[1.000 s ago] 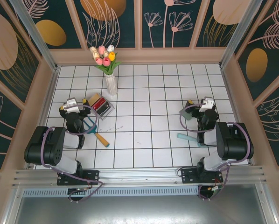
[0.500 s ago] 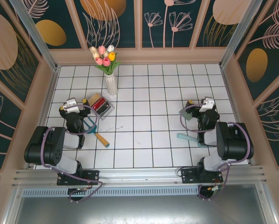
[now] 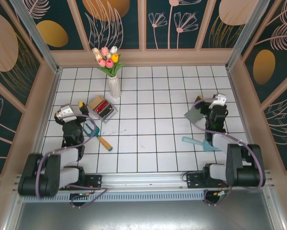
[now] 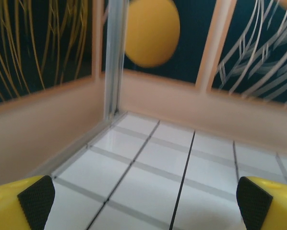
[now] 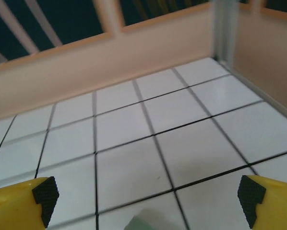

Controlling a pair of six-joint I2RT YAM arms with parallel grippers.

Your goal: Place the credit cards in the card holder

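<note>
Table [image 3: 153, 153] of white tiles lies inside floral-patterned wall panels [image 3: 182, 24].

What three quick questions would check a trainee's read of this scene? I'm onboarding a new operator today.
1. True or false: the left gripper is shut on a card.
2. Which thing lies closest to the right gripper? A the clear plastic box; B the card holder; C the vase of tulips.
3. Fill in: the hand fork with the wooden handle lies on the ___ arm's side of the table.

Key: 1 false, its fingers stand wide apart with nothing between them; 2 B; 3 left.
</note>
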